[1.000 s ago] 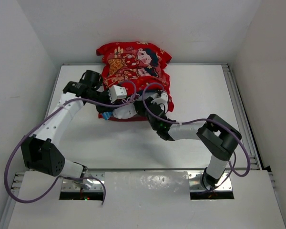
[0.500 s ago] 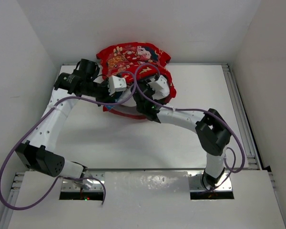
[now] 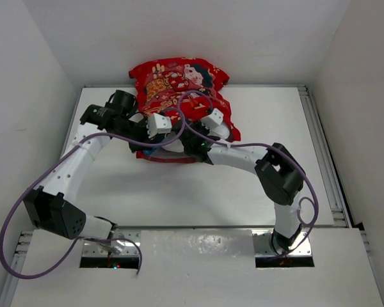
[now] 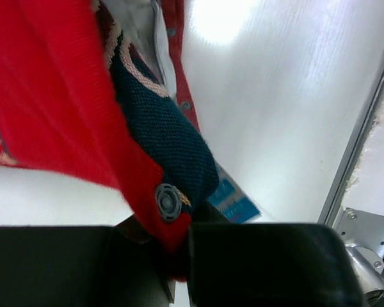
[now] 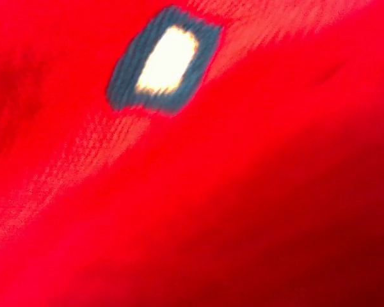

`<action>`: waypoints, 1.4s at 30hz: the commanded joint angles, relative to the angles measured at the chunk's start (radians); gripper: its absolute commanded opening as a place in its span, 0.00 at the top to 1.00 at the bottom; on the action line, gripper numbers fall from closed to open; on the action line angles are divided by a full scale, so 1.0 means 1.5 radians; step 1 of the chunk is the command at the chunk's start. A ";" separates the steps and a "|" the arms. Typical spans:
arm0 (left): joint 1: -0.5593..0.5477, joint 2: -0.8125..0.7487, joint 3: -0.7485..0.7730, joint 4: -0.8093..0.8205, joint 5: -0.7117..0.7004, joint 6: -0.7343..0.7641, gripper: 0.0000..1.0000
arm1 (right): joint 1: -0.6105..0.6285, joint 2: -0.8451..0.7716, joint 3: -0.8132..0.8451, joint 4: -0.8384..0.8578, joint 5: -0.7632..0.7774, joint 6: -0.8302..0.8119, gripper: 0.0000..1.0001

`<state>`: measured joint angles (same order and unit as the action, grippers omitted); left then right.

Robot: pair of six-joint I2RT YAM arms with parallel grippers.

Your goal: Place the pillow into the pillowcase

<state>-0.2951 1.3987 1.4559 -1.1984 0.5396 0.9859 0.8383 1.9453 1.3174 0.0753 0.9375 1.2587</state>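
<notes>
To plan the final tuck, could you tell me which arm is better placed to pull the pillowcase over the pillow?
Left arm, probably: its jaws are shut on the pillowcase hem beside the snap, right by the exposed pillow tag. The right wrist view shows only blurred red cloth.

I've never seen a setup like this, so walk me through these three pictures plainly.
The left arm and right arm are robots bolted at the near edge of a white table. The wide picture looks down from above; the other two come from wrist cameras. A red printed pillowcase sits at the far edge. The left end effector is shut on its hem, beside a snap button. The right wrist view shows only blurred red cloth, so what the right end effector grips is unclear.
</notes>
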 commanded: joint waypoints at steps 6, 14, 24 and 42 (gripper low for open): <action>-0.014 -0.058 -0.019 -0.045 -0.026 -0.008 0.92 | -0.094 -0.029 -0.005 0.002 0.043 0.020 1.00; -0.014 -0.051 0.043 -0.065 0.084 -0.008 1.00 | -0.052 0.025 0.077 0.111 0.018 -0.179 1.00; 0.006 -0.056 -0.032 0.154 -0.078 -0.281 1.00 | -0.057 0.025 0.052 0.005 -0.567 -0.403 0.15; 0.011 -0.030 -0.083 0.216 -0.301 -0.353 1.00 | -0.152 -0.720 -0.459 -0.130 -0.758 -0.522 0.24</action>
<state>-0.2813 1.3632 1.2774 -0.8883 0.1299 0.4660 0.6895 0.9520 0.6994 -0.2665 -0.2272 0.3748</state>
